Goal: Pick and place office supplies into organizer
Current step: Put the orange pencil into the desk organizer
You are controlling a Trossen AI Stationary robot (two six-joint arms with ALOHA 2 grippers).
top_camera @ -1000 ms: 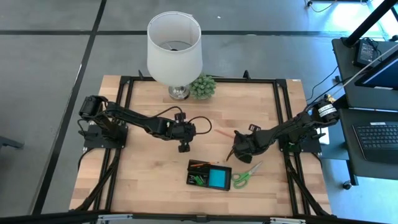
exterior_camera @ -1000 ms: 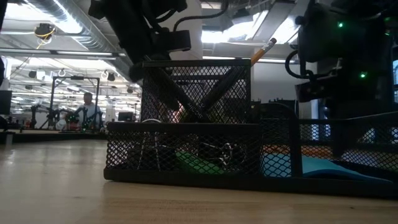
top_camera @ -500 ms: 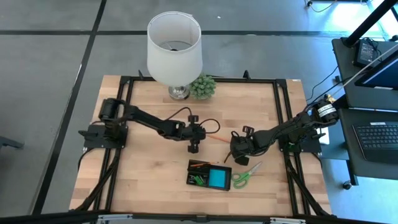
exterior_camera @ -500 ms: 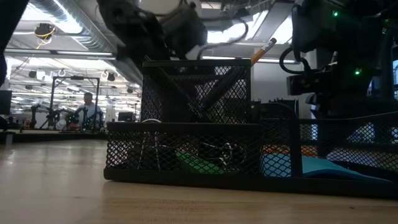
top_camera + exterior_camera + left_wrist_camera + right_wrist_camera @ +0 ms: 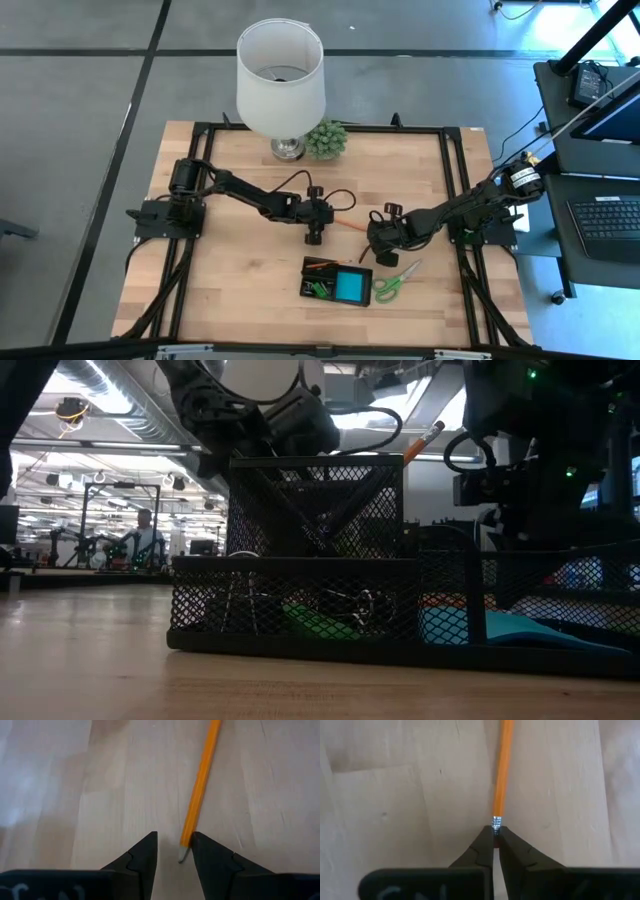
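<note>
So the orange wooden pencil [image 5: 349, 224] lies flat on the desk [image 5: 230, 290], just behind the black mesh organizer [image 5: 337, 280]; right claw [image 5: 494, 836] pinches its ferrule end, left claw [image 5: 172, 851] open around its tip.

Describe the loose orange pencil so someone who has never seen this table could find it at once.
Start at the white lamp at the table's far edge and come toward the middle of the wooden table. The orange pencil lies flat between the left gripper and right gripper, the only supply outside the black organizer besides the green-handled scissors.
</note>
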